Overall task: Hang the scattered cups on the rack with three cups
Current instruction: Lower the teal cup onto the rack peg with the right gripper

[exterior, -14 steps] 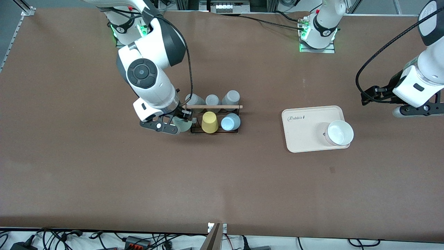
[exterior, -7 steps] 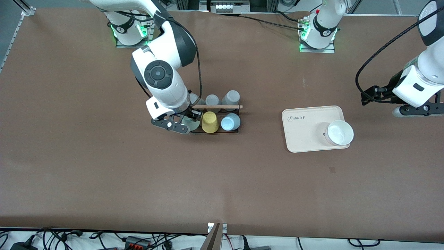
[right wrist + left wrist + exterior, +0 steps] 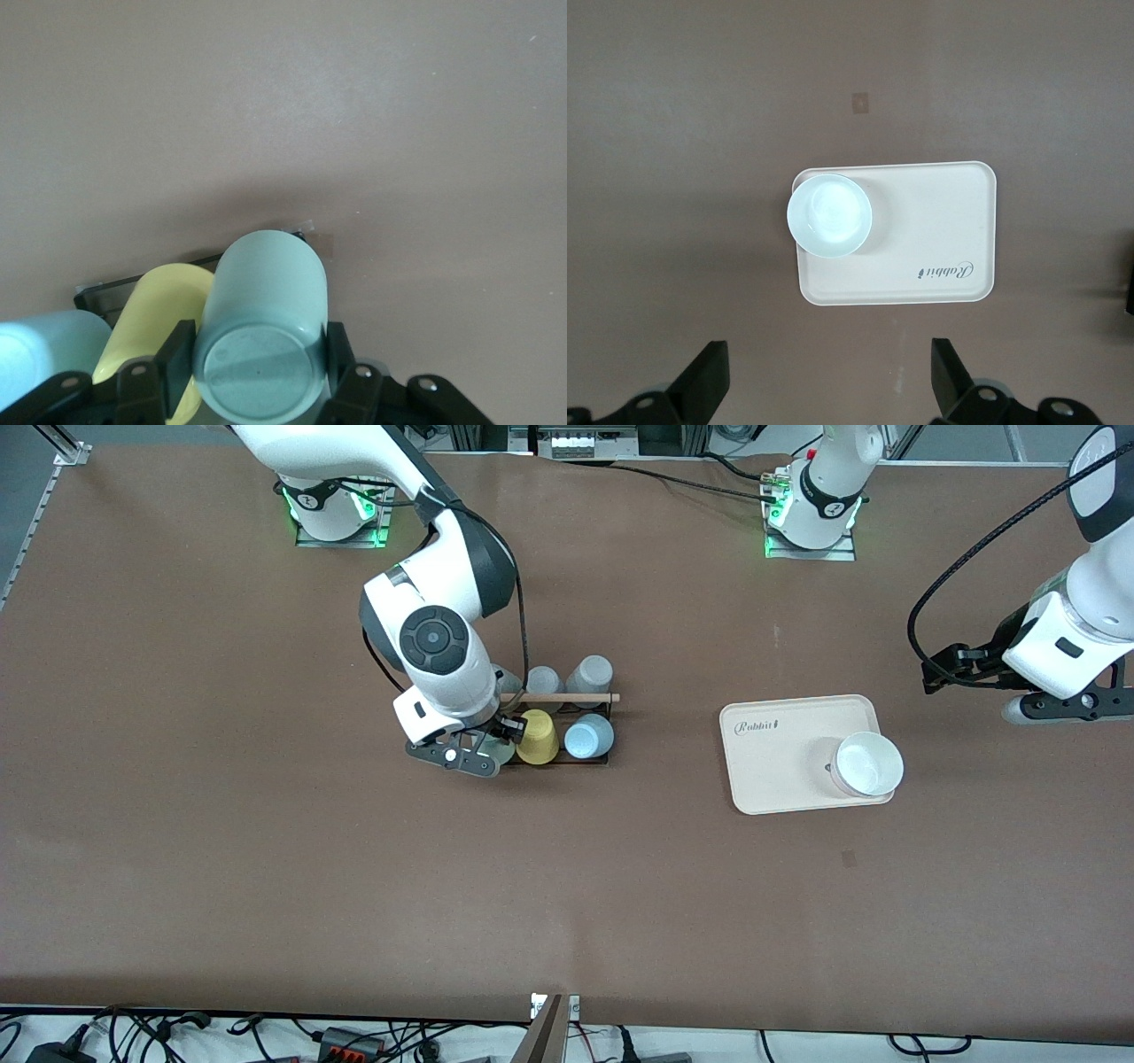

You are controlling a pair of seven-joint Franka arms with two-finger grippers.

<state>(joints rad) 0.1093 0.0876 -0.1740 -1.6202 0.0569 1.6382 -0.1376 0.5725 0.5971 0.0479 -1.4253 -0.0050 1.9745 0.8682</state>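
My right gripper (image 3: 478, 749) is shut on the pale mint green cup (image 3: 266, 332), held upside down with a finger on each side, over the rack's (image 3: 567, 697) end toward the right arm's end of the table. The mint cup barely shows in the front view (image 3: 499, 751). The light blue cup (image 3: 589, 737) sits upside down on the rack and also shows in the right wrist view (image 3: 44, 354). The rack's black wire (image 3: 106, 292) shows beneath the cups. My left gripper (image 3: 1067, 707) is open and empty and waits at the left arm's end of the table; it also shows in the left wrist view (image 3: 828, 385).
A yellow cup (image 3: 537, 737) sits on the rack between the mint and light blue cups. Grey cups (image 3: 591, 675) sit on the rack's row farther from the front camera. A cream tray (image 3: 780, 762) holds a white bowl (image 3: 868, 763) toward the left arm's end.
My right arm has carried the mint cup sideways toward the rack, from beside its end to over its corner next to the yellow cup. The left arm has not moved.
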